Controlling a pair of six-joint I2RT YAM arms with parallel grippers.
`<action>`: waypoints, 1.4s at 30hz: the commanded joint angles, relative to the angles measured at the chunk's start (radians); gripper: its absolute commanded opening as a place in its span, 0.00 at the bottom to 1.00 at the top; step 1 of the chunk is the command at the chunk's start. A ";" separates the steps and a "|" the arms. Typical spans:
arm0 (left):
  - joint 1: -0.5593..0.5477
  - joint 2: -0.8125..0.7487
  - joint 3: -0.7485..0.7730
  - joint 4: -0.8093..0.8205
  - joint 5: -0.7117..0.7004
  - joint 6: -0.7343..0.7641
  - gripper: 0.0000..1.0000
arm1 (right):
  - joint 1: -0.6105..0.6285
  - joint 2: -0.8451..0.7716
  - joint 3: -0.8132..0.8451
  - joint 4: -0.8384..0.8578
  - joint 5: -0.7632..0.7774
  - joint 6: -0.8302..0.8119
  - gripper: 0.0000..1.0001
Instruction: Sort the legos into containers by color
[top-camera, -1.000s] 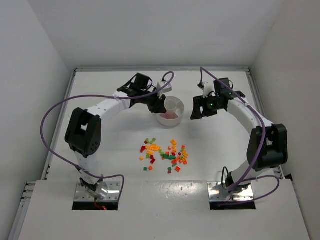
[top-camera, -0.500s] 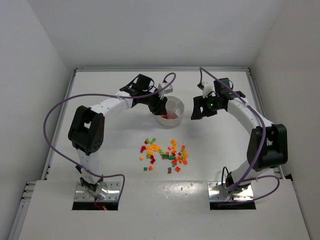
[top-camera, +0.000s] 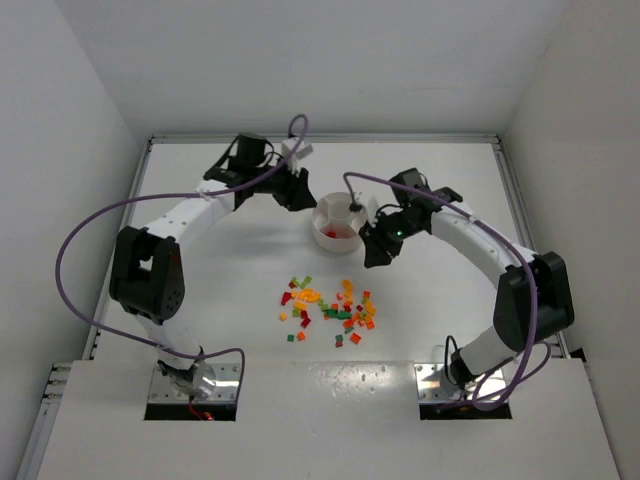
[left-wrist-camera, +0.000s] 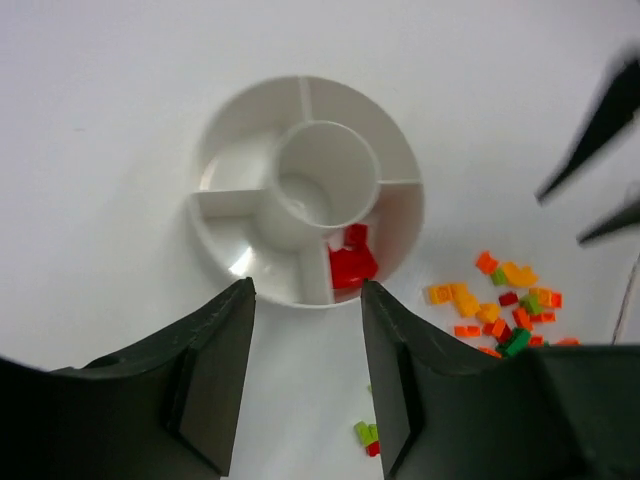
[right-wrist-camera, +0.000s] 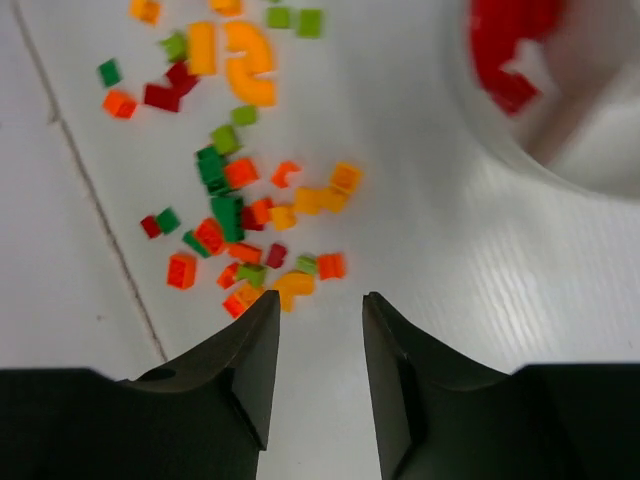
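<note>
While both hands hang empty, the step in hand looks like a fresh pick. Left hand (left-wrist-camera: 305, 300) hovers just beside the white dish (left-wrist-camera: 345, 100), fingers spread, nothing between. Right hand (right-wrist-camera: 320, 310) is spread too, pinching nothing, above bare counter (top-camera: 230, 290) between the dish and the loose legos (right-wrist-camera: 240, 200). Red bricks (left-wrist-camera: 350, 262) sit in one wedge; the other wedges and hub look empty. The pile lies on the counter, on the arms' side of the dish and apart from it. Next move probably calls for the right hand to drop onto one brick at the pile's edge, as the bricks crowd together. There is open counter all round the pile; the dish wall is close to the right hand, so mind it.
</note>
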 joint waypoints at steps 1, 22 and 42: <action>0.090 -0.081 -0.001 0.072 0.000 -0.197 0.54 | 0.110 -0.043 0.042 -0.094 -0.058 -0.263 0.39; 0.215 -0.457 -0.364 -0.029 -0.598 -0.342 0.73 | 0.532 0.194 0.094 0.223 0.221 0.086 0.50; 0.286 -0.605 -0.471 -0.041 -0.691 -0.322 1.00 | 0.646 0.278 0.084 0.265 0.417 0.507 0.57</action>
